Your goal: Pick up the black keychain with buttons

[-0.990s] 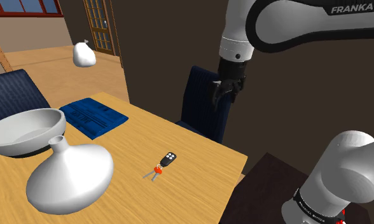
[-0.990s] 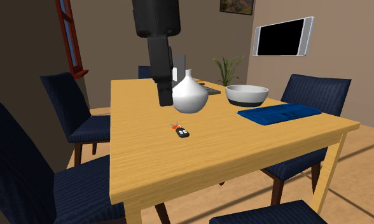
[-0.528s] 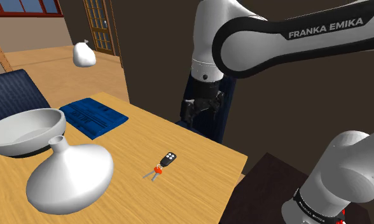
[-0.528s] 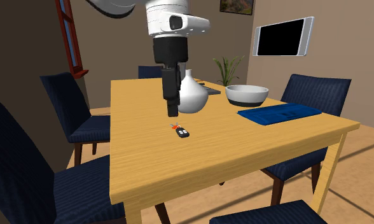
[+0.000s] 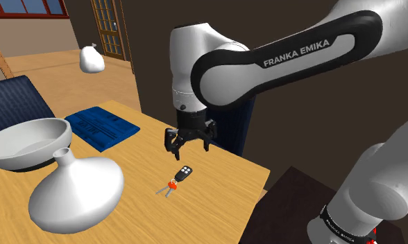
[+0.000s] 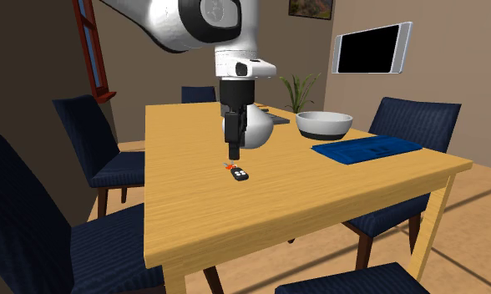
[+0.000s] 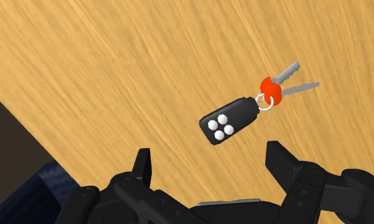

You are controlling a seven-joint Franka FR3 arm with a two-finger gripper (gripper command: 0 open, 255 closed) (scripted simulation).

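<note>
The black keychain (image 5: 184,173) lies flat on the wooden table (image 5: 227,170), near the edge closest to the stand. You have it directly under your gripper (image 5: 189,144), close below but untouched. In the wrist view its four white buttons face up just beyond the gap between the fingers (image 7: 143,164), with the red-headed keys (image 7: 276,88) on the far end. Your fingers stand wide apart and hold nothing. The arm arches over from the stand, with the wrist pointing straight down at the table. A white vase (image 5: 74,194) and a bowl (image 5: 26,142) sit close together, toward the shoulder view's left.
</note>
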